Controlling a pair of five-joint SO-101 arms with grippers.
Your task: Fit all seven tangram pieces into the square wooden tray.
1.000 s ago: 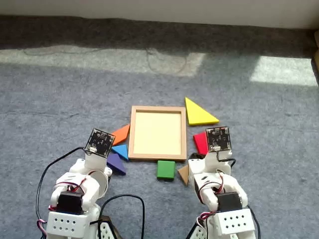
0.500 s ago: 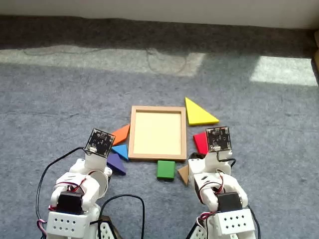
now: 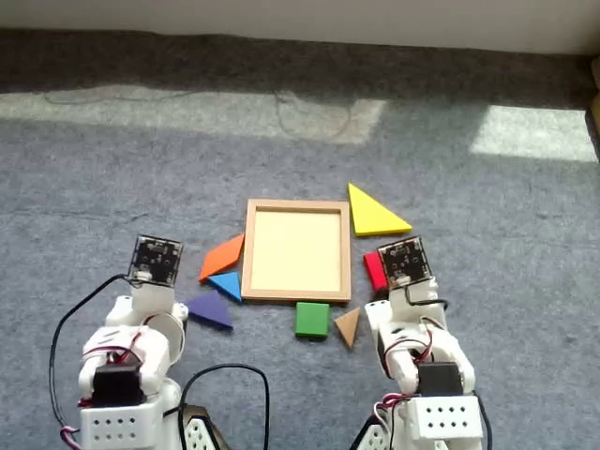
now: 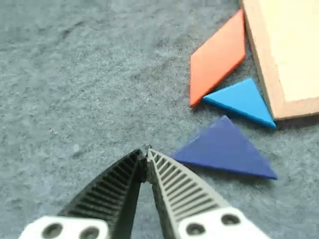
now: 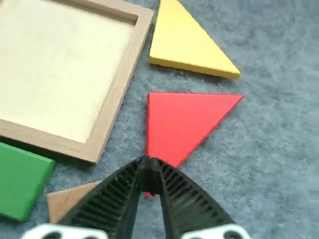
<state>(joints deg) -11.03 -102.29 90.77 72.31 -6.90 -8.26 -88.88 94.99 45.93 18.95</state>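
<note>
You have nothing placed yet: the tray [image 3: 296, 203] is empty, with orange [image 3: 223, 254], blue [image 3: 226, 283] and purple [image 3: 210, 309] to its left, green [image 3: 311, 319] and tan [image 3: 348, 326] before it, and red [image 3: 375, 270] and yellow [image 3: 375, 214] to its right on the carpet [image 3: 112, 187], your left tool [image 4: 146, 152] and right tool [image 5: 149, 162] are clenched on nothing, and no writing is readable.

The tray [image 3: 296, 203] is bare wood, smooth and matt. The red triangle [image 5: 184, 119] and the light blue triangle [image 4: 241, 102] look smooth and matt. The carpet [image 4: 75, 74] is rough, fuzzy cloth; the left gripper [image 4: 146, 152] is ribbed plastic.
</note>
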